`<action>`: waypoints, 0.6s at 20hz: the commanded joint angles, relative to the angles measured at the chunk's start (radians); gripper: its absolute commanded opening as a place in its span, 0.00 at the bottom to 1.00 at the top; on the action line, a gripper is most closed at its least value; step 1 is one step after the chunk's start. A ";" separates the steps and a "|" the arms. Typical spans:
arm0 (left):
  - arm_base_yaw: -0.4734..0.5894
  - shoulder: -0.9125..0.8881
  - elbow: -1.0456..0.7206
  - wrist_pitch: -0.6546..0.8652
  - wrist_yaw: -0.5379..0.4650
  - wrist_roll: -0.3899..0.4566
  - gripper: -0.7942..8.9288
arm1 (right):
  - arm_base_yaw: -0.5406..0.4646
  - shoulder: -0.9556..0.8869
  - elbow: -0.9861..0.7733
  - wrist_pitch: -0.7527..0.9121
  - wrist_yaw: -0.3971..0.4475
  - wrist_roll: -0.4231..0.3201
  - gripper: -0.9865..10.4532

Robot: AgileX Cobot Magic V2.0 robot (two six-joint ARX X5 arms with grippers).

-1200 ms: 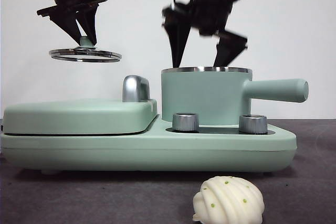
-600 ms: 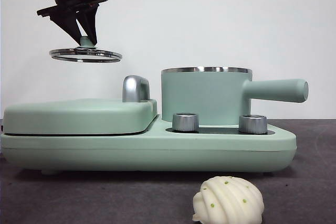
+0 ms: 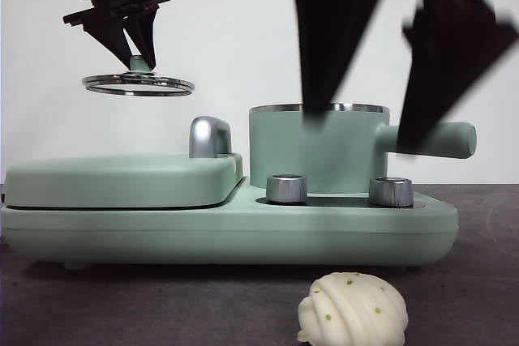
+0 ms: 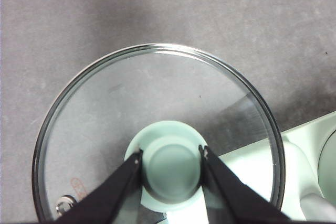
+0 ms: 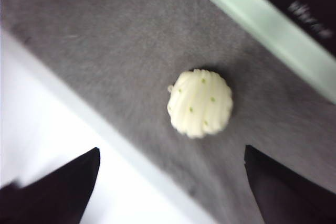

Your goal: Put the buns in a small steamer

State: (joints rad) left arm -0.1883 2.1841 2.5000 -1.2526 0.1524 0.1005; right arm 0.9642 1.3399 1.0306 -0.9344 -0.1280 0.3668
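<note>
While the white ridged shell-shaped bun with green specks (image 3: 353,309) lay on the dark grey tabletop (image 3: 162,305) just in front of the mint-green cooker base (image 3: 227,232), the mint-green round steamer pot with steel rim and stick handle (image 3: 316,147) stood uncovered on that base beside the flat mint-green grill lid (image 3: 122,177). The right gripper (image 5: 170,182) hung above the bun with its two black jaws spread wide, big and dark before the pot in the front view (image 3: 381,46). Well off to the side, above the grill lid, the left gripper (image 4: 170,162) pinched the green knob (image 4: 170,167) of the round glass lid (image 3: 138,83), holding it level in the air.
</note>
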 commanded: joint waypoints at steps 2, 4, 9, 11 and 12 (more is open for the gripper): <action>-0.006 -0.001 0.044 0.018 0.001 -0.008 0.13 | 0.021 0.033 -0.129 0.192 0.059 0.083 0.47; -0.009 -0.001 0.044 0.018 0.001 -0.008 0.13 | 0.016 0.061 -0.167 0.221 0.075 0.079 0.47; -0.016 -0.001 0.044 0.018 0.002 -0.008 0.13 | 0.004 0.146 -0.179 0.288 0.040 0.065 0.47; -0.016 -0.001 0.044 0.018 0.001 -0.008 0.13 | 0.002 0.166 -0.179 0.318 0.023 0.064 0.45; -0.016 -0.001 0.044 0.018 0.002 -0.008 0.13 | 0.002 0.170 -0.179 0.320 0.024 0.064 0.42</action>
State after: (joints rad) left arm -0.2012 2.1841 2.5000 -1.2526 0.1524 0.1005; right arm 0.9554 1.4933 0.8459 -0.6193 -0.1047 0.4274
